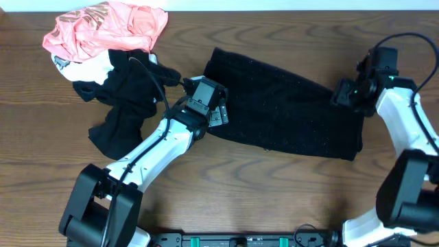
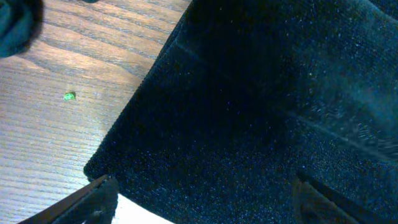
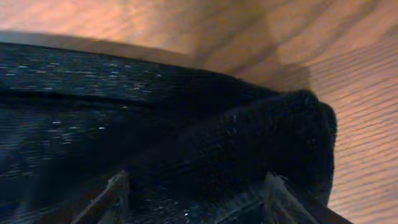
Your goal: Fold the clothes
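Observation:
A black sparkly garment [image 1: 288,113] lies spread flat across the middle of the wooden table. My left gripper [image 1: 217,114] is at its left edge. In the left wrist view its fingers [image 2: 205,208] are wide apart over the garment's near corner [image 2: 249,124], holding nothing. My right gripper [image 1: 345,92] is at the garment's upper right corner. In the right wrist view its fingers [image 3: 196,199] are apart, with a bunched fold of the black fabric [image 3: 261,143] lying between them.
A pile of clothes sits at the back left: a pink garment [image 1: 106,26], a white one [image 1: 86,68] and a crumpled black one [image 1: 127,103] beside my left arm. A small green speck [image 2: 69,96] lies on the wood.

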### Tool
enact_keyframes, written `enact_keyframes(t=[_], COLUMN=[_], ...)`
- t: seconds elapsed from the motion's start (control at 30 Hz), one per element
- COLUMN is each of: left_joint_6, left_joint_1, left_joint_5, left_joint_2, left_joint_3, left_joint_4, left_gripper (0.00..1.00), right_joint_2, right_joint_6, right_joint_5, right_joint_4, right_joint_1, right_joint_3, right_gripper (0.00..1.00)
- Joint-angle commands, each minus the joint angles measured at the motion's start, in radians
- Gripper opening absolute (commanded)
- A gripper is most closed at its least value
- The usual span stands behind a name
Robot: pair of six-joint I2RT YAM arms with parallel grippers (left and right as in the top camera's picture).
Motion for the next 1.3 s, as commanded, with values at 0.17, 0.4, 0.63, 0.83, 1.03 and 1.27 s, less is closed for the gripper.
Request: enact_keyframes(t=[0.17, 0.4, 0.63, 0.83, 1.03, 1.27], left_joint_6=[-0.008, -0.008, -0.008, -0.008, 0.003, 0.022], left_joint_1=[-0.001, -0.001, -0.001, -0.001, -0.001, 0.026], left_joint_5=[-0.005, -0.005, -0.004, -0.004, -0.005, -0.003], left_joint_2=[0.011, 0.011, 0.011, 0.011, 0.011, -0.026], left_joint_3=[0.014, 0.014, 0.014, 0.014, 0.014, 0.028], left_joint_4=[-0.003, 0.003, 0.002, 0.003, 0.003, -0.014], left_gripper=[0.89, 0.89, 0.89, 0.89, 0.89, 0.89], right_joint_2=[0.017, 0.025, 0.023, 0.03, 0.072, -0.002], right_joint_6=[-0.008, -0.056, -0.058, -0.076, -0.076, -0.127], right_joint_5=[0.006, -0.015, -0.037, -0.01, 0.002, -0.106], right_joint_4=[0.035, 0.068, 0.061, 0.111, 0.175, 0.154], right_joint_1=[-0.031, -0.064, -0.064, -0.065, -0.064, -0.064], right_joint_3=[0.008, 0.008, 0.008, 0.006, 0.006, 0.051], right_gripper=[0.73, 0.73, 0.72, 0.73, 0.71, 0.76])
